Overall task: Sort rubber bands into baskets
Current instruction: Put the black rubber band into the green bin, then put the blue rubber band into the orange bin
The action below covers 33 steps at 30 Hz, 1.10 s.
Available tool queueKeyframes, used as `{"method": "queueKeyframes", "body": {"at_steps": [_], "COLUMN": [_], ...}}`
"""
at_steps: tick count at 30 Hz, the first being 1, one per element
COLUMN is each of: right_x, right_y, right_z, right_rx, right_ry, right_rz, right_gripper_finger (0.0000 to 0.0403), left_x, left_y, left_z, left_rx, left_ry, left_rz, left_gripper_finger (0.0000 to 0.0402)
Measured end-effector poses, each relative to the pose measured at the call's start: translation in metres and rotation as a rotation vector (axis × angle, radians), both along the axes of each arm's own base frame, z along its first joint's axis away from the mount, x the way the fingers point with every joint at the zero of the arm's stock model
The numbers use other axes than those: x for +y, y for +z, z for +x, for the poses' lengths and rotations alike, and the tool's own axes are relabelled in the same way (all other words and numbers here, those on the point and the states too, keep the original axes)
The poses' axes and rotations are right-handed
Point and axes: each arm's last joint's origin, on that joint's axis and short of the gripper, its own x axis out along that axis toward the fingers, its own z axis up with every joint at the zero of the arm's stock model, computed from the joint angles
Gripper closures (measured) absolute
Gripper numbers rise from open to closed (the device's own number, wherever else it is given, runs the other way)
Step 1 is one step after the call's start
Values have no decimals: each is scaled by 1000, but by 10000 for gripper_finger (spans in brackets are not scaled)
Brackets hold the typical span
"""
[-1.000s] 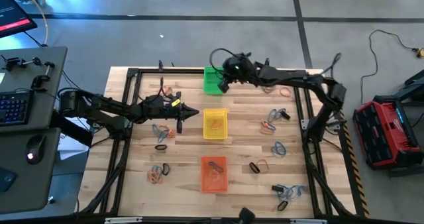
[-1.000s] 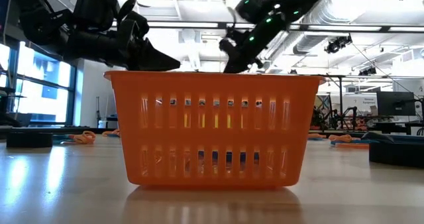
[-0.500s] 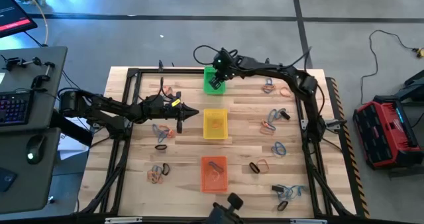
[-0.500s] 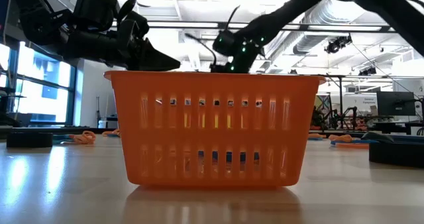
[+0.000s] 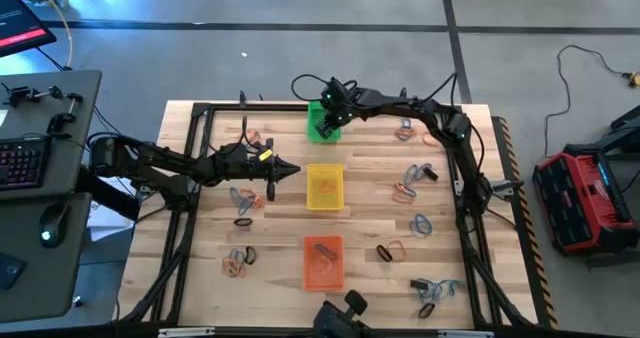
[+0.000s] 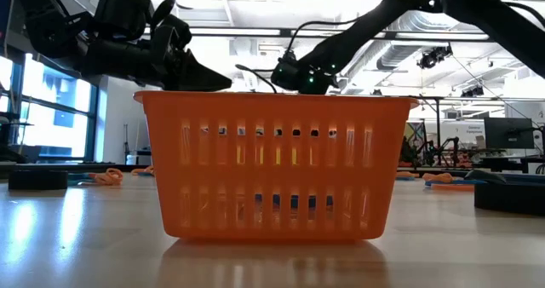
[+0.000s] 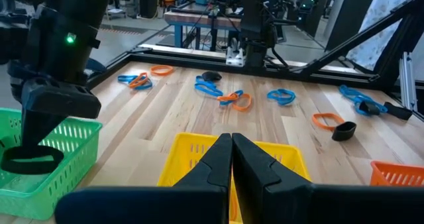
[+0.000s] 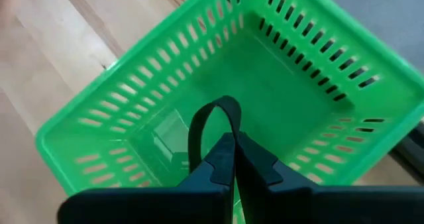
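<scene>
Now, right gripper (image 8: 232,144): pinching a black band (image 8: 211,121) over the green basket (image 8: 318,58) at the table's far edge.
Risk: I may find it clinging on release.
Left gripper (image 7: 232,148): shut, empty.

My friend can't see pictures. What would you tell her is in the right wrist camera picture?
The right gripper, its jaws shut on a black rubber band, hangs right above the open green basket. The band's loop stands up from the fingertips over the basket's bottom, where no other band shows. Pale wooden table shows beside the basket.
</scene>
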Motion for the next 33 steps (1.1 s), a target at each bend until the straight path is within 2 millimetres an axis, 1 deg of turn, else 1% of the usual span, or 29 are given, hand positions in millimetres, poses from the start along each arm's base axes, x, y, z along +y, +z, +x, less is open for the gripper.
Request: {"method": "queueKeyframes", "body": {"at_steps": [14,17,22,25,28,30,33], "right_x": [0,1,2,1,2,5,13], "right_y": [-2,-2,-2,7,25,37,58], "right_z": [-2,-2,-2,-1,2,6,16], "right_rx": [20,34,44,67,77,91,88], "right_ry": [18,35,44,58,66,89,145], "right_rz": [-2,-5,-4,1,2,-21,-94], "right_gripper_finger": [401,384,325,290,276,278,304], "left_x": [0,0,0,0,0,0,0], "left_y": [0,-1,-2,-2,-2,-3,-3], "left_z": [0,0,0,0,0,0,0], "left_rx": [5,6,16,23,25,26,26], "left_ry": [0,0,0,0,-1,-1,-1], "left_rz": [-1,-1,-4,-5,-5,-5,-5], "left_gripper_finger": [399,399,399,399,399,399,399]}}
